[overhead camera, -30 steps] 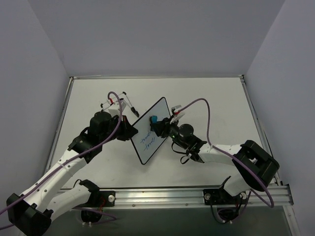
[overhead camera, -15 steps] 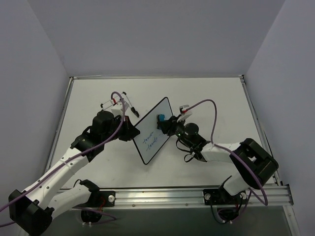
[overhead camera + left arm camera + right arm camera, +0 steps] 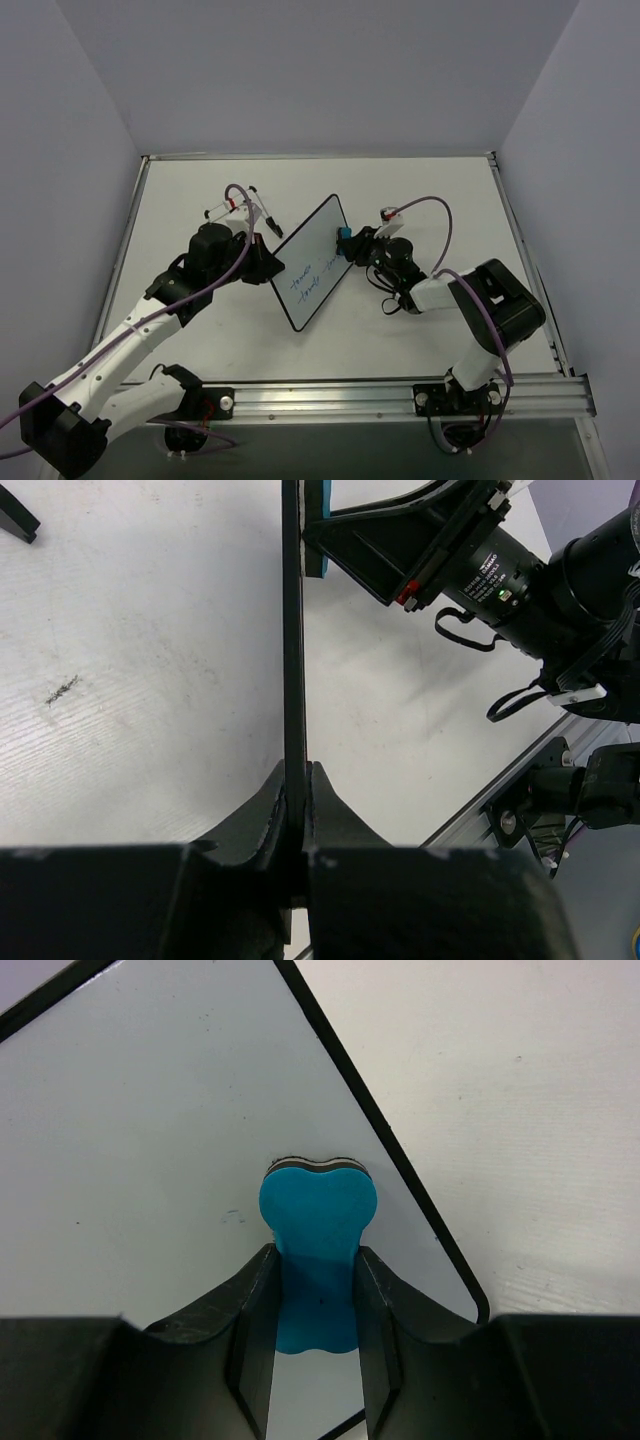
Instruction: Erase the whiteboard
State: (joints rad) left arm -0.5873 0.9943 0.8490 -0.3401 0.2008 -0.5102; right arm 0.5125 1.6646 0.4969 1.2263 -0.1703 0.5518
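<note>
- Whiteboard (image 3: 310, 262) stood on edge and tilted near the middle of the table (image 3: 450, 200), between the two arms. Its feet could not be made out.
- Blue writing (image 3: 303, 286) covered the lower half of its face in the top view. It was too small to read.
- The left wrist view showed the board edge-on only, as a thin black strip. Its face was hidden and its far end ran out of frame.
- The right wrist view showed a plain part of the face and one rounded corner. The rest was cut off by the frame and by the fingers.
- Left gripper (image 3: 268, 268) was clamped on the board's lower left edge, with the frame pinched tight between both fingers in its own view.
- Right gripper (image 3: 352, 240) was clenched on the eraser (image 3: 344, 236), a blue block held by its sides.
- The eraser touched the board's face close to the upper right edge, above the writing.
- The board lay between the two grippers, the left one at its left and the right one at its right.
- Thin items (image 3: 238, 206) with a red mark lay just behind the left arm. Their kind could not be told.
</note>
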